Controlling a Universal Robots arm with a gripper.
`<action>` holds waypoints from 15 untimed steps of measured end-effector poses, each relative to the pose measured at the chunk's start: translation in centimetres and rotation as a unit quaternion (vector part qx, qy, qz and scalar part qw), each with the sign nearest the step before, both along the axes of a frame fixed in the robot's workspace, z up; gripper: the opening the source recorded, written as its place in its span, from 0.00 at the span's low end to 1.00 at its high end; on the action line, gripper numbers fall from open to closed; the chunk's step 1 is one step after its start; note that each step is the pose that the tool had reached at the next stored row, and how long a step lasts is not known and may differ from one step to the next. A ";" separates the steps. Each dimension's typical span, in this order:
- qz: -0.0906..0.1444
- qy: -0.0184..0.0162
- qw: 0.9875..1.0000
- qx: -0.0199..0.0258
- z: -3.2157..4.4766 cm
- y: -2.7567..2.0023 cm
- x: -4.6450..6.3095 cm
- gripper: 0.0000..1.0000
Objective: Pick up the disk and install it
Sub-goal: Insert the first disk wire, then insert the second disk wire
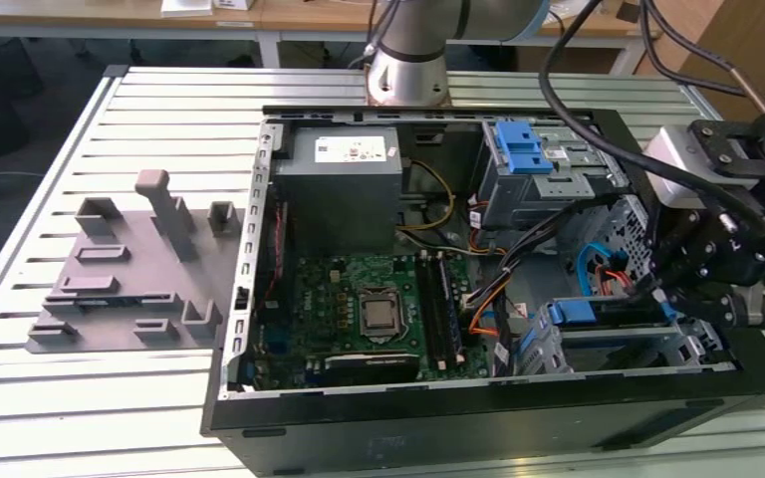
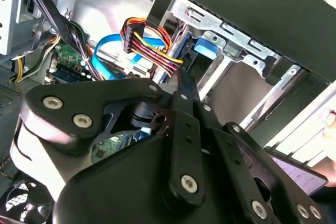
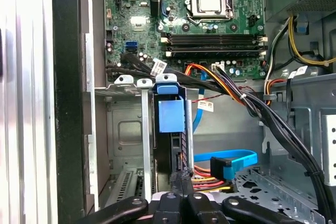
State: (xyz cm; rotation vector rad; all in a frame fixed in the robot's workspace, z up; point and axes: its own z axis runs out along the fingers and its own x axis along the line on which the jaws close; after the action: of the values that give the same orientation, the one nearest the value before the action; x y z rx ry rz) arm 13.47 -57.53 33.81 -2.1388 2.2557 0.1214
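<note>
End effector [image 3: 181,190] beside disk [image 3: 171,114] in bay [image 3: 126,129].

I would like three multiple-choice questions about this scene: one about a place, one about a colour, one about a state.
1. In the exterior view, the hand is: A) over the grey fixture; B) at the drive bay; C) over the power supply.
2. The plastic tab on the disk is: A) red; B) green; C) blue.
3. The computer case is: A) open; B) closed; C) upside down.
Answers: 1 B, it hangs at the exterior view's right, by the bay. 2 C, the first wrist view shows blue. 3 A, the motherboard lies exposed.
</note>
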 end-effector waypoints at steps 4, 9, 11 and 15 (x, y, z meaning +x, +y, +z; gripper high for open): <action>0.000 0.000 1.000 -0.004 0.07 0.00 0.0 0.11; 0.000 0.000 1.000 -0.009 0.25 0.00 0.0 0.11; 0.000 0.000 1.000 -0.010 0.30 0.00 0.0 0.11; 0.000 0.000 1.000 -0.014 0.53 0.00 0.0 0.11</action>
State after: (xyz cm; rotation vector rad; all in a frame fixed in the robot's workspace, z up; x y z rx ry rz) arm 13.47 -57.53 34.35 -2.1521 2.2707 0.0908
